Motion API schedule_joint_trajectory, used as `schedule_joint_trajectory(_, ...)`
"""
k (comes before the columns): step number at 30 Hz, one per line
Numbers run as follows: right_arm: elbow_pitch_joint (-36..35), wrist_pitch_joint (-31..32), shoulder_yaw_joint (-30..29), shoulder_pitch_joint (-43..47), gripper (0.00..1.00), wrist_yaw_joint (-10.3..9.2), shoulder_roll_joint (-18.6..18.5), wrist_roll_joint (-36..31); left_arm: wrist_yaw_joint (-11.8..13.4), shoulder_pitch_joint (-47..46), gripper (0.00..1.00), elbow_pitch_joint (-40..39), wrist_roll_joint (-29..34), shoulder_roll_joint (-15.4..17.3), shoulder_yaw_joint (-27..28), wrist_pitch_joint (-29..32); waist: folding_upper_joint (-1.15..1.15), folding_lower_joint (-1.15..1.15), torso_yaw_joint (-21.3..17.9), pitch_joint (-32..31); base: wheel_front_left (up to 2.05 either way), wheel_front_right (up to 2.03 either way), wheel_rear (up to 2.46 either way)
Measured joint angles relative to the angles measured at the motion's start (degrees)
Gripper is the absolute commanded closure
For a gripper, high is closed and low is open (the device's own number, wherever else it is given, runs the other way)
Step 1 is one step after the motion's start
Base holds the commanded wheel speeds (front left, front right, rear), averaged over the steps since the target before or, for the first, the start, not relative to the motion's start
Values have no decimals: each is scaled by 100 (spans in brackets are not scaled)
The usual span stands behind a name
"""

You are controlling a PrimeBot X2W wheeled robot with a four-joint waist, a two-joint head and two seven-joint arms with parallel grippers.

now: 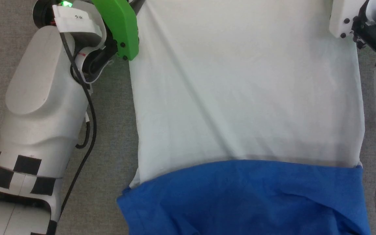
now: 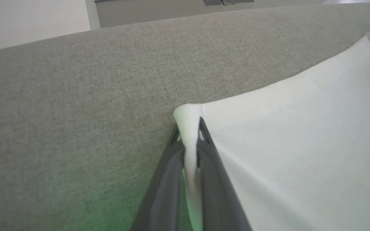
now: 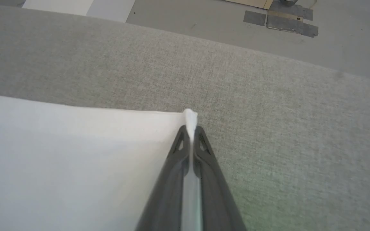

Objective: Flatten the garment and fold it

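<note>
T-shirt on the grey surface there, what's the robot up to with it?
A two-armed robot is handling a white T-shirt with blue sleeves, spread on a grey fabric surface. Its left gripper is shut on one far corner of the white body and its right gripper is shut on the other, with the edge between them looking fairly straight. The blue sleeves lie across the end nearest the robot. A long diagonal crease crosses the white part, so it is not fully flat and no fold of the body is made yet.
</note>
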Motion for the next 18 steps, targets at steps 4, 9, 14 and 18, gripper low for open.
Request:
schedule_joint_trajectory(4,62,-202,-105,-23,100,0,66,-47,-11,-17,100,80,-7,0,-1,-198,0,0,-12,-38,0,0,0)
schedule_joint_trajectory(9,77,-580,-276,-30,100,0,78,-47,-44,-47,100,101,7,36,9,-734,0,0,-35,-172,0,0,0)
schedule_joint_trajectory(14,77,-871,-463,-41,100,1,44,31,-52,-75,100,101,40,134,-22,-1184,0,0,-54,-391,0,0,0)
schedule_joint_trajectory(18,51,-977,-534,-35,100,3,-32,166,-69,-73,100,85,-2,176,-41,-1482,0,0,-54,-612,0,0,0)
